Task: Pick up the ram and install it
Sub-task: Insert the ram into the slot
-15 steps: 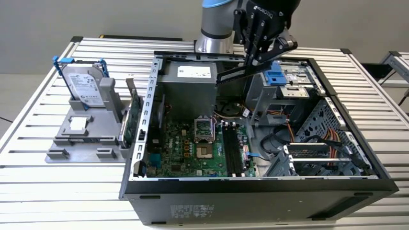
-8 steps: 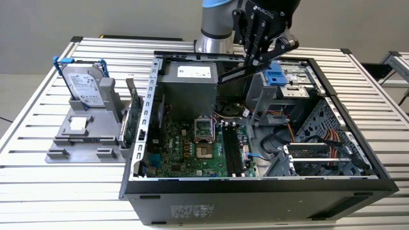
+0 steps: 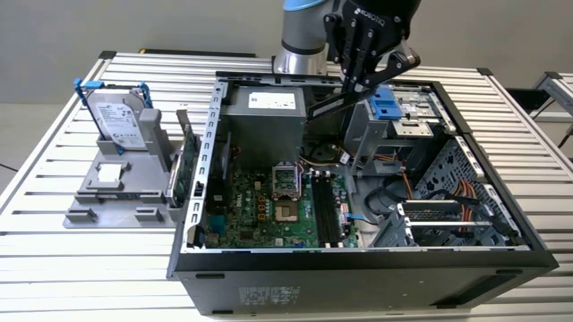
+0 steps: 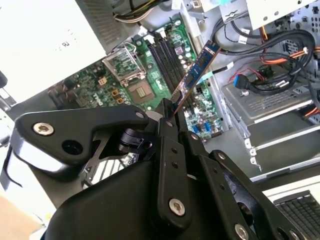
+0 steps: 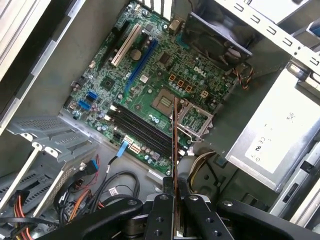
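The gripper [image 3: 358,84] pinches the ram [image 4: 193,76] shut-fingered, tilted above the motherboard [image 5: 145,85] beside a white-labelled power supply [image 3: 264,127].

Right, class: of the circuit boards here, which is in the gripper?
The ram, the narrow stick clamped by the gripper above the open case. The motherboard lies flat inside it; the green expansion card stands upright outside.

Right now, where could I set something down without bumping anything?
Bare slatted table at the exterior view's lower left, bordered by the grey fixture and the computer case. Inside the case is crowded: cables, and the tool holding the ram.
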Motion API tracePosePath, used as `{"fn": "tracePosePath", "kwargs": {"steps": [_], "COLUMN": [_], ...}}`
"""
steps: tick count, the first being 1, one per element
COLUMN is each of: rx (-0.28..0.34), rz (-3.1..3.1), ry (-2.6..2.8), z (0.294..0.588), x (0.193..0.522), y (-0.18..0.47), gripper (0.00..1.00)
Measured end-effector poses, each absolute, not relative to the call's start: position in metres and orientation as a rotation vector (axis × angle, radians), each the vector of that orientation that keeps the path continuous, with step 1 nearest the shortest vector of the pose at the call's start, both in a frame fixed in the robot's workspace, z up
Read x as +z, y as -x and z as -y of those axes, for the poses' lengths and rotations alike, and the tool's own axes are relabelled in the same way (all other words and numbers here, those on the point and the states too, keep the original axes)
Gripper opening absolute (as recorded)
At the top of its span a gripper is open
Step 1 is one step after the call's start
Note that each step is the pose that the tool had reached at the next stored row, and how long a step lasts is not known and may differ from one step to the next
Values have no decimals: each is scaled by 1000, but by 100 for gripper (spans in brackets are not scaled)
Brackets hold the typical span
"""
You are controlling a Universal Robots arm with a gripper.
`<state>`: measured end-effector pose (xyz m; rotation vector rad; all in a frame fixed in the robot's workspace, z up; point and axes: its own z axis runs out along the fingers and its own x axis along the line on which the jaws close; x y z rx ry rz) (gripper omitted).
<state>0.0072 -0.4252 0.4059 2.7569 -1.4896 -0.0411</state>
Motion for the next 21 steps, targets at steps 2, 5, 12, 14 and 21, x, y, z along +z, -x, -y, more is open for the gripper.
{"fn": "tracePosePath", "kwargs": {"steps": [2,5,12,14,21], "rx": [-41,-41,-41,-40,-40], "rz": [1470,1439,1368,1348,1277], "ry": [-2767,-2783,-2818,-2827,-2859], "z": [425,425,425,425,425], "x": [406,406,406,406,406], "y": [-7,-7,-7,-7,-7], "gripper": [0,0,0,0,0]}}
